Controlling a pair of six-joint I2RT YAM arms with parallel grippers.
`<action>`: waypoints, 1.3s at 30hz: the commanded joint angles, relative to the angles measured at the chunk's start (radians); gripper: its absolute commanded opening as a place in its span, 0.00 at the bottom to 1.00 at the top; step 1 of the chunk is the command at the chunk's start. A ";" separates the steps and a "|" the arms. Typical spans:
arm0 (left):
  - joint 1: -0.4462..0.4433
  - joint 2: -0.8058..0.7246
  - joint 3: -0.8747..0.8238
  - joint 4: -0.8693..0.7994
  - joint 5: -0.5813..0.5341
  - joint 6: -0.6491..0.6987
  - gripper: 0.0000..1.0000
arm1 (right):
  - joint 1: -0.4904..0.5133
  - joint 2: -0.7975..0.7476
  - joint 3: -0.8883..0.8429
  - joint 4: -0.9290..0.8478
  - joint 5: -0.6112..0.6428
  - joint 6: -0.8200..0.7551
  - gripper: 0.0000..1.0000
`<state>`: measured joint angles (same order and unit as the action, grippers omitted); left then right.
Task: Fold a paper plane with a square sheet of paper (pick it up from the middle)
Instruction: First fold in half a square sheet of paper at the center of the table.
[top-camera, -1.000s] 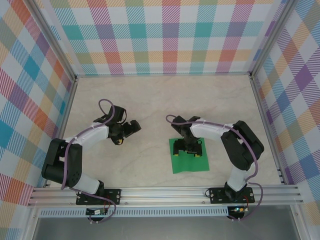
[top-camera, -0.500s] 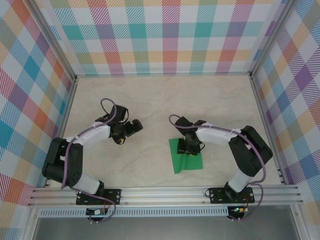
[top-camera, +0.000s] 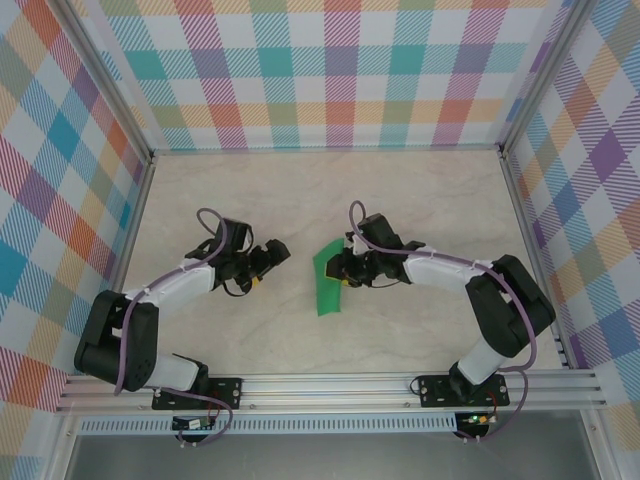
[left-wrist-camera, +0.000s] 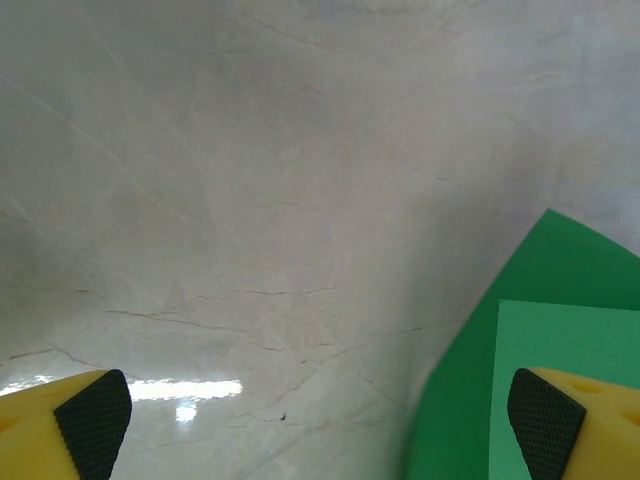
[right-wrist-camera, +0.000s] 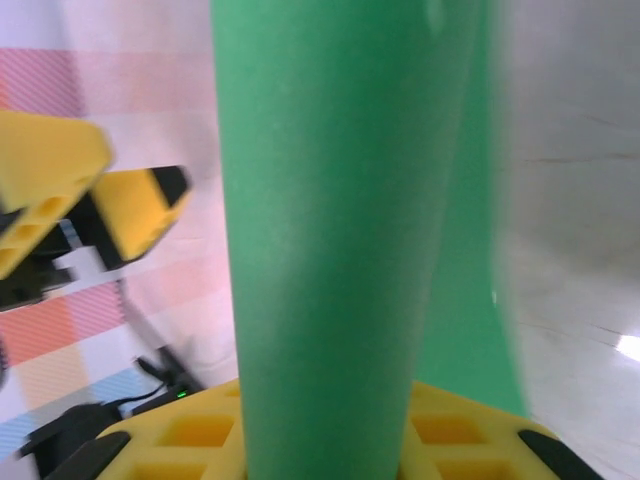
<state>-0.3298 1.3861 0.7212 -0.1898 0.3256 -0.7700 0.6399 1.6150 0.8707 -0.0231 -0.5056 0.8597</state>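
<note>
Right gripper (top-camera: 347, 270) pinches the square sheet of paper (top-camera: 328, 278) at its middle, so it droops in a buckled fold near table (top-camera: 300, 200) centre, likely offered to left gripper (top-camera: 272, 255), jaws spread wide, at its 9 o'clock.

Curled (green) sheet (top-camera: 327, 282) in right claw (top-camera: 343, 270)

This is looking like a robot lab test cell. A left arm (top-camera: 180, 280) and a right arm (top-camera: 440, 267) are sitting bolted to a metal rail (top-camera: 330, 385) along a marble-look table (top-camera: 300, 190). Bright checked walls (top-camera: 330, 70) are boxing it in.
</note>
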 joint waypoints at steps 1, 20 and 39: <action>-0.012 -0.045 -0.018 0.053 0.017 -0.019 0.99 | -0.012 0.045 0.033 0.124 -0.121 0.018 0.29; -0.068 0.020 -0.119 0.349 0.275 -0.153 0.83 | -0.055 0.207 0.148 -0.116 0.061 -0.001 0.50; -0.191 0.185 -0.199 0.801 0.352 -0.419 0.58 | -0.068 0.200 0.108 0.018 0.017 0.189 0.51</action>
<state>-0.5064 1.5486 0.5316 0.4530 0.6460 -1.1114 0.5777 1.8179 0.9928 -0.0376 -0.4606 1.0157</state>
